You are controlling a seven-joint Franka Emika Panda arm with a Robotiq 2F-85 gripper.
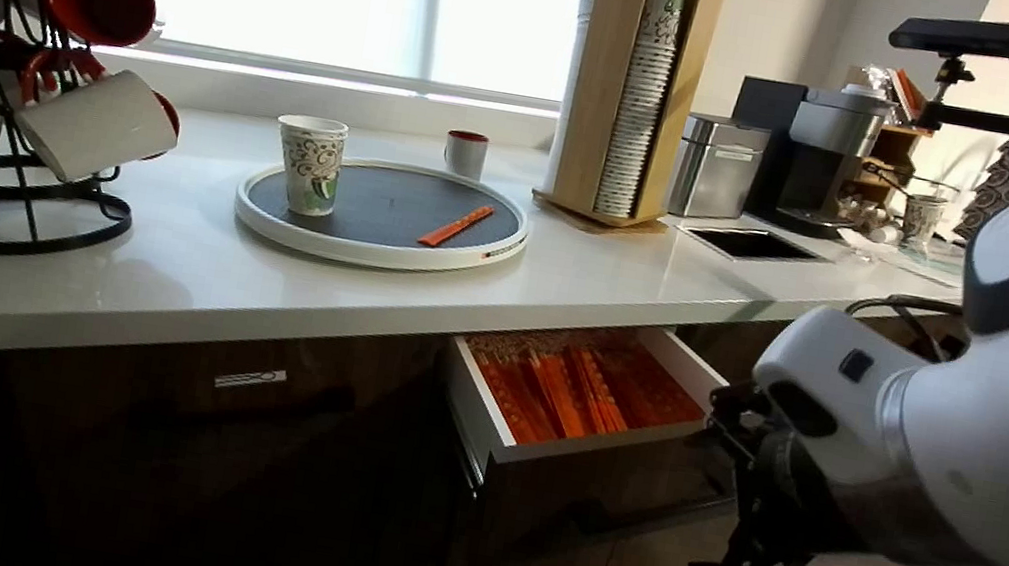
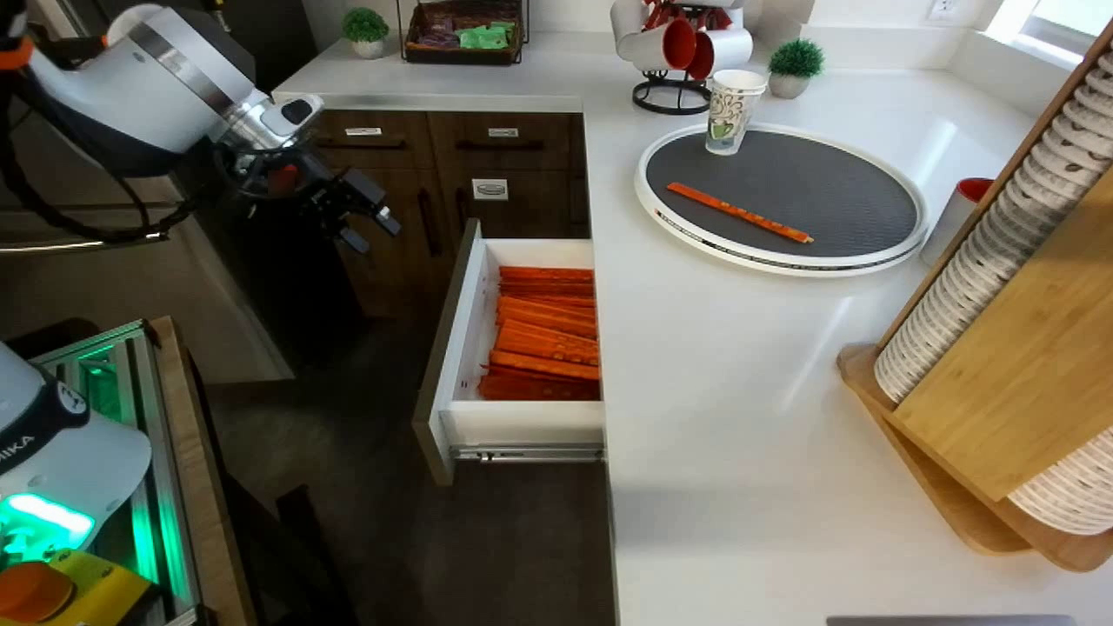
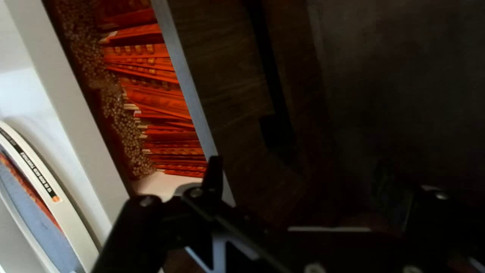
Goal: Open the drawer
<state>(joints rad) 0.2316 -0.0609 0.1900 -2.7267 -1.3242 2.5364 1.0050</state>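
The drawer stands pulled out from under the white counter. Its dark wood-grain front (image 1: 593, 490) and pale walls (image 2: 522, 426) show in both exterior views. Rows of orange paper packets (image 2: 543, 339) lie inside it. In the wrist view the drawer front (image 3: 223, 83) slants across the middle, with a dark bar handle (image 3: 269, 68) on it. My gripper (image 1: 720, 489) is in front of the drawer, fingers spread, with nothing between them. In an exterior view the gripper (image 2: 372, 233) appears apart from the drawer front. In the wrist view one finger overlaps the drawer's rim; contact cannot be told.
The white counter (image 2: 696, 417) overhangs the drawer. On it are a round tray (image 1: 378, 253) with a paper cup (image 1: 310, 166), a mug rack (image 1: 22, 197) and a wooden cup dispenser (image 1: 597, 85). Other dark drawers and cabinets (image 2: 500, 143) line the far wall.
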